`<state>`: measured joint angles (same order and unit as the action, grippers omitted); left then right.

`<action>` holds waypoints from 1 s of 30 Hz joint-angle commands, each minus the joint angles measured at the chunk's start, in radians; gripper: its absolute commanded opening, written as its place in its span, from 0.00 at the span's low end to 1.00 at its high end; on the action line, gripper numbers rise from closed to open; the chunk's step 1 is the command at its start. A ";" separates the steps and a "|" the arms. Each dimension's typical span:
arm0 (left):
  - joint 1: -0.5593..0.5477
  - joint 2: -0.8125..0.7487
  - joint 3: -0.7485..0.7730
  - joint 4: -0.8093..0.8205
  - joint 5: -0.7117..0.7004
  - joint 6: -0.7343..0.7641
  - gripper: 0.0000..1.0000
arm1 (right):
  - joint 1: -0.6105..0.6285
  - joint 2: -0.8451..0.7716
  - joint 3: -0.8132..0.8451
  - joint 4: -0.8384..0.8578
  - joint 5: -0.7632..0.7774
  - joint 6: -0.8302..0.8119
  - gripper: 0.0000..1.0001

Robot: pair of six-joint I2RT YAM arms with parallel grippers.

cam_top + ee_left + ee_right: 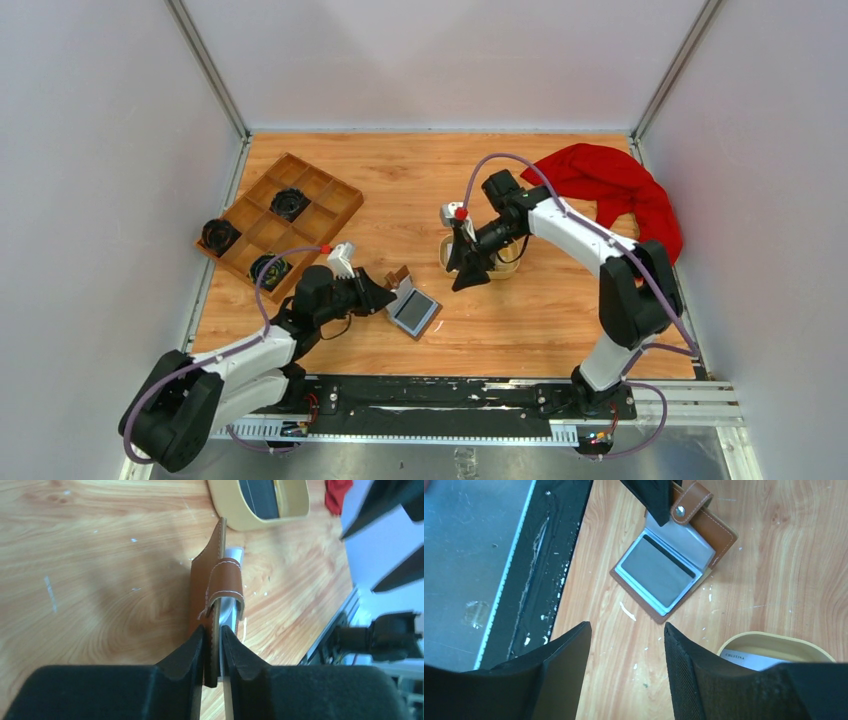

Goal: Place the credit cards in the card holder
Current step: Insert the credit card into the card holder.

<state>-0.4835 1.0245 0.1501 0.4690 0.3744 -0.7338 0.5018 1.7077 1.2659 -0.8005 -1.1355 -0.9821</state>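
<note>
My left hand (212, 647) is clamped on the card holder (202, 595) by its raised cover, propping it open on the bench (520, 320) (one of the credit cards (659, 572) already pocketed). Beyond the holder, my right hand (626, 630) hangs empty, fingers apart, beside the dish (774, 639); I'd drop onto bare table, not onto the white card (746, 660) there.

A left arm (240, 352) and right arm (575, 228) are sitting bolted to a black base plate (450, 392) at the edge of a wood-grain tabletop (400, 170). White panels (430, 60) on aluminium posts (206, 65) are enclosing it, so this is looking like a robotics lab test cell. Purple cables (500, 157) are looping off the arms, while a card holder (413, 310), a red cloth (615, 185) and a wooden compartment tray (241, 200) are sharing the table.
</note>
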 commanded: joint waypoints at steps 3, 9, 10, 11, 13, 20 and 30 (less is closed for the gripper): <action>0.002 -0.064 -0.056 0.014 -0.148 -0.110 0.28 | 0.009 -0.082 -0.117 0.079 -0.033 0.225 0.57; 0.002 -0.040 -0.054 0.012 -0.131 -0.082 0.31 | 0.023 -0.030 -0.259 0.446 -0.071 0.692 0.52; 0.002 -0.038 -0.055 0.011 -0.130 -0.079 0.31 | 0.032 -0.019 -0.261 0.467 -0.062 0.728 0.51; 0.002 -0.035 -0.057 0.011 -0.126 -0.076 0.29 | 0.045 -0.013 -0.266 0.494 -0.055 0.767 0.51; 0.002 -0.020 -0.062 0.012 -0.114 -0.075 0.20 | 0.070 -0.011 -0.293 0.586 -0.055 0.869 0.51; -0.027 -0.104 -0.133 0.014 -0.214 -0.244 0.00 | 0.096 -0.002 -0.383 0.881 0.036 1.326 0.50; -0.139 -0.299 -0.209 0.013 -0.485 -0.485 0.00 | 0.089 0.033 -0.385 0.908 0.093 1.512 0.53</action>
<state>-0.5983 0.7204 0.0086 0.4583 0.0124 -1.1187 0.5892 1.7069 0.8886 0.0757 -1.0786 0.4122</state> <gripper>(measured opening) 0.021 0.520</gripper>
